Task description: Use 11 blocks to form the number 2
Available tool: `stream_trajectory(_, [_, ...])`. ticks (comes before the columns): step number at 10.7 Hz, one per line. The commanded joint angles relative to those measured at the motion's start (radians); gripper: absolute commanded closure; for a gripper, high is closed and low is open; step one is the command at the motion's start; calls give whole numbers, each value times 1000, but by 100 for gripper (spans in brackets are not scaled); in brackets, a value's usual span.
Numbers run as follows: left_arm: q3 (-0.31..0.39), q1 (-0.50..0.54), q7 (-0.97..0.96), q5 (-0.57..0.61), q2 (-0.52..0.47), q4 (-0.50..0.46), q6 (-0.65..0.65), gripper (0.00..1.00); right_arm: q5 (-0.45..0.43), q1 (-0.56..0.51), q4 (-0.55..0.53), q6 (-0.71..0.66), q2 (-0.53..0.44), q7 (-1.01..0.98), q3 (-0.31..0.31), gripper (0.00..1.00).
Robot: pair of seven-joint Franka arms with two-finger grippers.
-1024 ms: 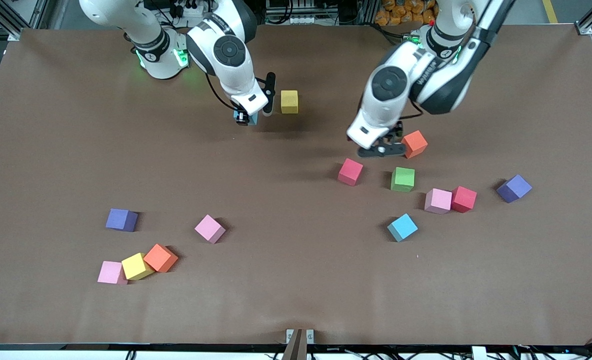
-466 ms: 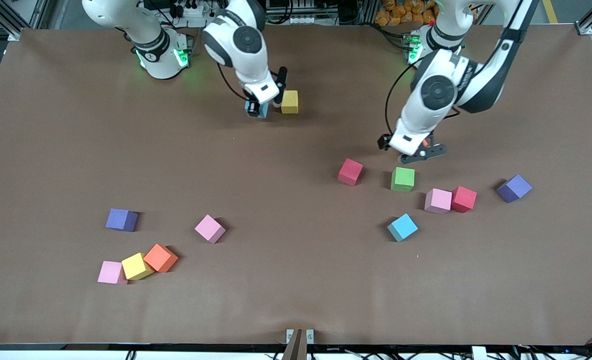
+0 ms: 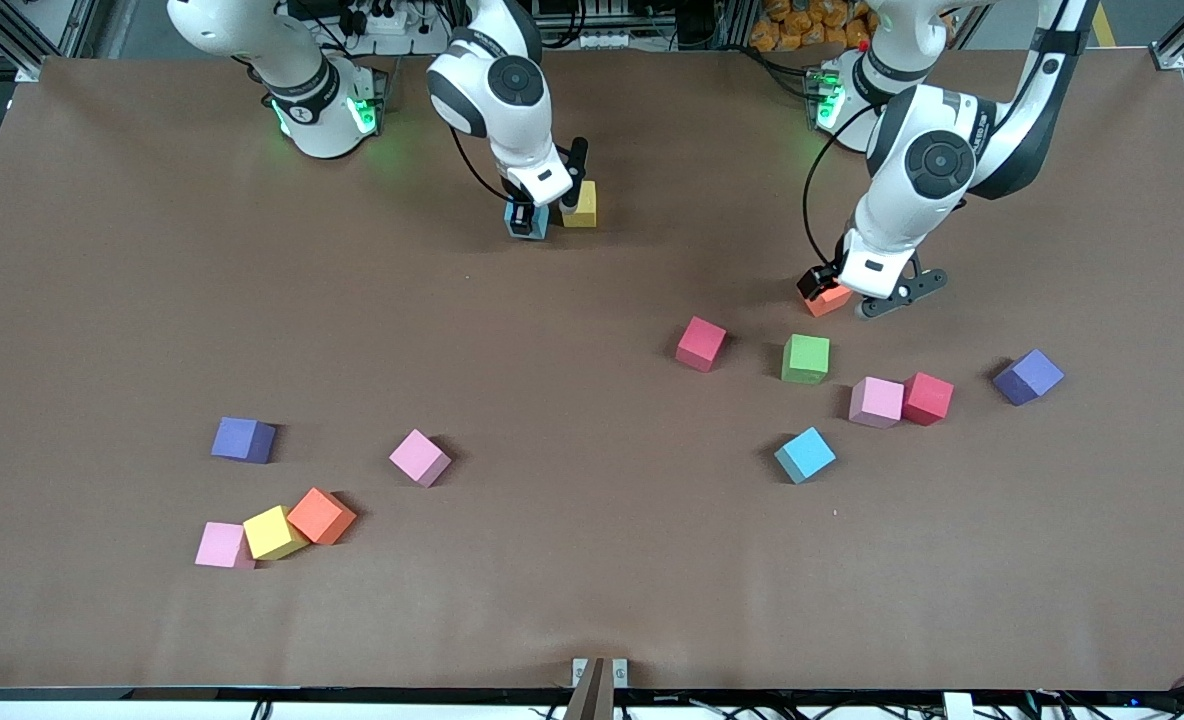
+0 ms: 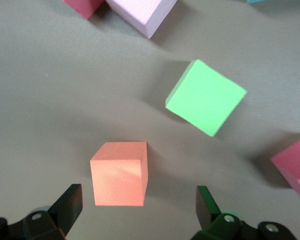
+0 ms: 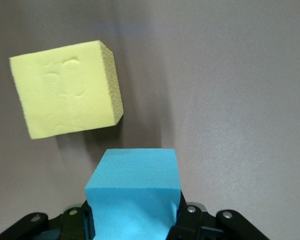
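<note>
My right gripper [image 3: 529, 221] is shut on a blue block [image 3: 540, 227], held low over the table right beside a yellow block [image 3: 581, 205]. In the right wrist view the blue block [image 5: 135, 192] fills the gripper [image 5: 134, 220], with the yellow block [image 5: 67, 89] close by. My left gripper [image 3: 857, 297] is open over an orange block [image 3: 825, 300]. In the left wrist view the orange block [image 4: 119, 174] lies on the table just off the spread fingertips [image 4: 70, 202], nearer one of them and untouched, and the gripper [image 4: 138, 205] is empty.
Near the left gripper lie a crimson block [image 3: 702, 343], a green block [image 3: 805, 358], a pink [image 3: 876, 401] and crimson [image 3: 927, 397] pair, a purple block [image 3: 1028, 376] and a blue block [image 3: 805, 454]. Toward the right arm's end lie purple [image 3: 243, 439], pink [image 3: 419, 457], orange [image 3: 321, 515], yellow [image 3: 274, 532] and pink [image 3: 222, 545] blocks.
My right gripper carried the blue block down beside the yellow block. My left gripper swung toward the left arm's end, passing over the orange block, and turned.
</note>
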Motion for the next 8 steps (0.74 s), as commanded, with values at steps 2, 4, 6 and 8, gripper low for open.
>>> stream_trajectory(2, [-11,31,-1,-25,-17,-61,53,0,-10,39,-10,59,32,35,-9,73])
stream_trajectory(4, [-10,34,-1,-27,10,-69,69,0,-10,68,-10,69,46,75,-9,73])
stream_trajectory(6, [-10,34,-1,-27,39,-77,85,0,-10,79,-9,72,53,93,-9,73])
stream_trajectory(8, [-8,34,0,-25,62,-77,85,0,-10,87,-9,72,54,121,-9,73])
